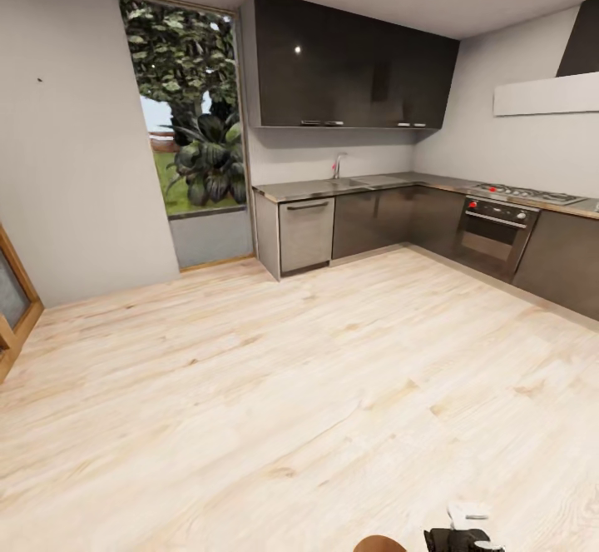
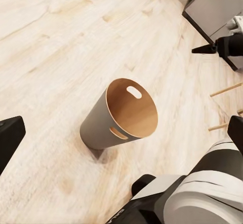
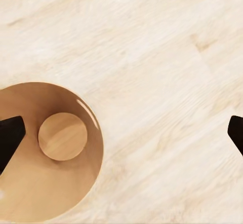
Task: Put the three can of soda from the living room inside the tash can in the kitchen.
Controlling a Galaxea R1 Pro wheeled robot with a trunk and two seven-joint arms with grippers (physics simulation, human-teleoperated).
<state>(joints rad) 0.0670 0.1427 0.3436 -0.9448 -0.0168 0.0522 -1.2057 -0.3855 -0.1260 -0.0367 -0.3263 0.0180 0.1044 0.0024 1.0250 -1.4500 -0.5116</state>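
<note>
— What is being shown from the head?

— The kitchen (image 1: 374,202) is being faced: grey cabinet fronts, a dark worktop (image 1: 333,186) with a tap, dark upper cupboards (image 1: 349,61), an oven (image 1: 495,231) under a hob, and a tall window (image 1: 187,102) onto greenery. The pale plank floor (image 1: 274,385) is being seen across the foreground.

— And where is the tash can being seen?

— Through the left wrist view the tash can (image 2: 121,115) is being viewed standing on the floor, between and beyond the two dark fingertips of the left pincer (image 2: 121,135), well apart from them. Its brown inside and an oval hand-hole are being shown. Nothing is being seen inside it.

— The right side?

— The tash can (image 3: 48,153) is being looked into from above by the right pincer (image 3: 121,133); it is lying under one fingertip, off to that side rather than centred between the two.

— Is anything being gripped?

— Both pincers are being held spread wide, with nothing between the fingertips.
</note>
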